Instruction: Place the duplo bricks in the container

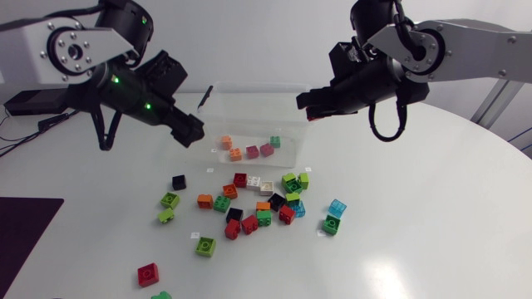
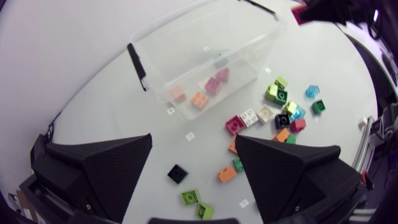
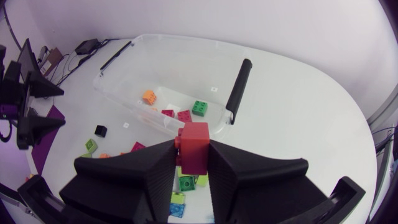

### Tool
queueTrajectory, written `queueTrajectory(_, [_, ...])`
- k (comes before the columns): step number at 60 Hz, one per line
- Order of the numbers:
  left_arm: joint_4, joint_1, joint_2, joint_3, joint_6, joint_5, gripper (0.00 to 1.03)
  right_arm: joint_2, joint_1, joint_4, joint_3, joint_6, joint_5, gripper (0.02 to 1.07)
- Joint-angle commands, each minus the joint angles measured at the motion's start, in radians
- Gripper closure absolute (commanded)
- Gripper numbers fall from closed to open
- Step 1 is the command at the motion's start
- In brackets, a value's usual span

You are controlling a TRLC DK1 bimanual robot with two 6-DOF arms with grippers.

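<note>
Many loose bricks (image 1: pixel 263 218) nr container (image 1: pixel 249 116)

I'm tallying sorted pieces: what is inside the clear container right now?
The container holds two orange bricks, two pink bricks and a green brick, grouped together. The right gripper overhangs its right edge, covering a little there.

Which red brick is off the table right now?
The red brick clamped in the right tool; all others lie on the table or in the container.
</note>
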State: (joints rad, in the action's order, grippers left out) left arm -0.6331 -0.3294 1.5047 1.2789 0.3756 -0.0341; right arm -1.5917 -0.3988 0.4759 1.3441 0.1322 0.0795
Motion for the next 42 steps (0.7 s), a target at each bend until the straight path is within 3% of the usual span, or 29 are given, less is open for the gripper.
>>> queueTrajectory(1, [0.018, -0.003, -0.043, -0.064, 0.106, -0.023, 0.12, -0.045, -0.011, -0.026, 0.044, 0.026, 0.002, 0.83])
queueTrajectory(29, [0.029, -0.056, 0.019, -0.231, 0.437, -0.033, 0.12, -0.235, -0.046, -0.077, 0.224, -0.022, -0.021, 0.82])
queueTrajectory(42, [0.029, -0.099, 0.042, -0.282, 0.580, -0.046, 0.12, -0.309, -0.080, -0.137, 0.279, -0.046, -0.087, 0.79])
